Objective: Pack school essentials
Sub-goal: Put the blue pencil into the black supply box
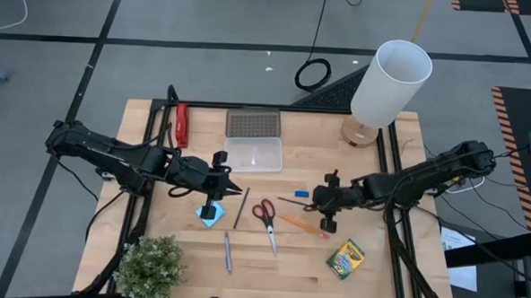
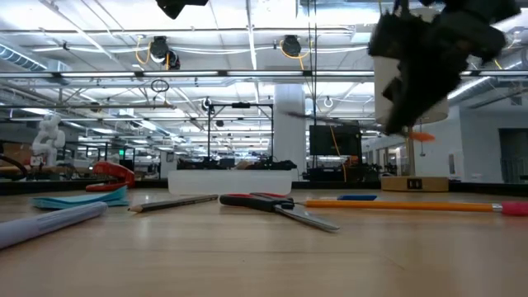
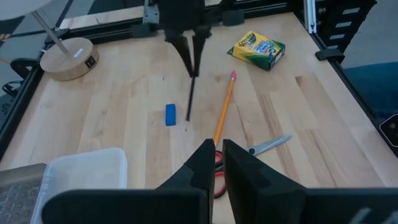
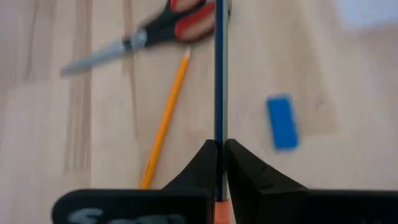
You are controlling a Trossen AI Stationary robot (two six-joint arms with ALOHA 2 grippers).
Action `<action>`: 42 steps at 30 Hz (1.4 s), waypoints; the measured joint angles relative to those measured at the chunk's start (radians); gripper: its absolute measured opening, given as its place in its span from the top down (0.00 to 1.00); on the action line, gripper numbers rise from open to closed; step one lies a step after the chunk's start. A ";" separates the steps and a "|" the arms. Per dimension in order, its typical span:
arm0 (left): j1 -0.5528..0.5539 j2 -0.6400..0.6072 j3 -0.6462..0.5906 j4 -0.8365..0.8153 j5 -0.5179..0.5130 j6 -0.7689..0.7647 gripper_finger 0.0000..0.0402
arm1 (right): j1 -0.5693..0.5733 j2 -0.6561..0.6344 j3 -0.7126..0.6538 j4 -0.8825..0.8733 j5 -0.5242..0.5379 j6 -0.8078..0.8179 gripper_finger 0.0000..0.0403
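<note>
R pincer (image 4: 217,163) is pinching the dark pencil (image 4: 219,81), lifted off the desk (image 1: 368,261). Just beside it: blue eraser (image 4: 282,121) on one side, orange pencil (image 4: 165,121) on the other, lying free. Red-handled scissors (image 4: 163,28) sit just past the pencil tip. Crayon box (image 1: 345,258) is near, toward the front desk edge.

L pincer (image 3: 215,163) is pressed together, nothing in it, hanging over the blue note pad (image 1: 211,213). A second dark pencil (image 1: 241,207) lies just beside it, the pen (image 1: 228,252) a bit nearer the front.

Around: clear tray (image 1: 254,154) behind the L pincer, red stapler-like thing (image 1: 181,125) at the back L, potted plant (image 1: 151,268) at the front L corner, lamp (image 1: 387,85) behind the R pincer. Nothing blocks either pincer.
</note>
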 joint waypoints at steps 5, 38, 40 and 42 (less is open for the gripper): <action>0.000 0.000 0.000 -0.001 0.000 -0.002 0.91 | -0.071 0.038 0.169 -0.121 0.033 -0.127 0.97; -0.024 0.000 0.000 -0.086 0.001 -0.032 0.91 | -0.483 0.578 0.718 -0.113 -0.147 -0.715 0.96; -0.024 0.000 0.000 -0.089 0.001 -0.032 0.91 | -0.498 0.603 0.718 -0.097 -0.158 -0.715 0.96; -0.024 0.000 0.000 -0.090 0.001 -0.032 0.91 | -0.510 0.624 0.717 -0.095 -0.159 -0.714 0.96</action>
